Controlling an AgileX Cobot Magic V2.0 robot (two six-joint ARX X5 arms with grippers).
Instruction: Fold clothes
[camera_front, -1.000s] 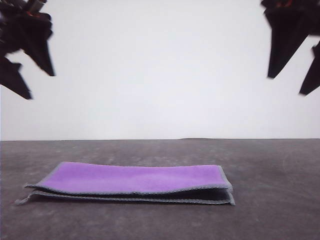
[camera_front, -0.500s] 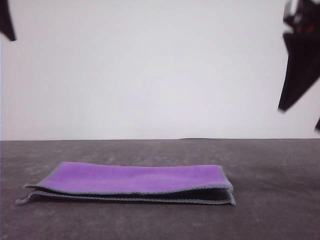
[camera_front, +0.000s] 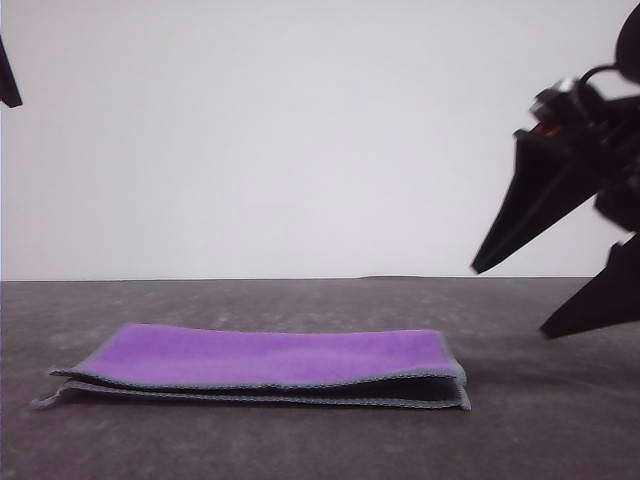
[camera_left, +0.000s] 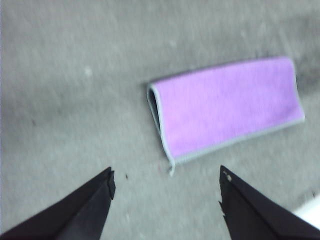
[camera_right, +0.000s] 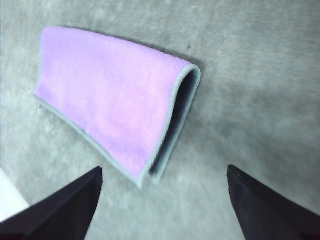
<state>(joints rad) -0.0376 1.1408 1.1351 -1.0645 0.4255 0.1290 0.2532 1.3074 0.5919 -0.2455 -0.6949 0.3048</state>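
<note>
The cloth (camera_front: 270, 366) lies folded in half, purple face up, flat on the desk (camera_front: 540, 430), so the right claw (camera_front: 545, 300), jaws apart, hangs just beside its right end, seemingly for another fold, while the left claw (camera_left: 165, 197), also apart, hangs clear.

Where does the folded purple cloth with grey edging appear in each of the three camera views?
Front view: the folded purple cloth with grey edging lies low, left of centre, on the grey table.
Left wrist view: upper right, beyond the open jaws.
Right wrist view: upper left.
Shared landmark: the cloth's long grey-edged side, in both wrist views.
</note>
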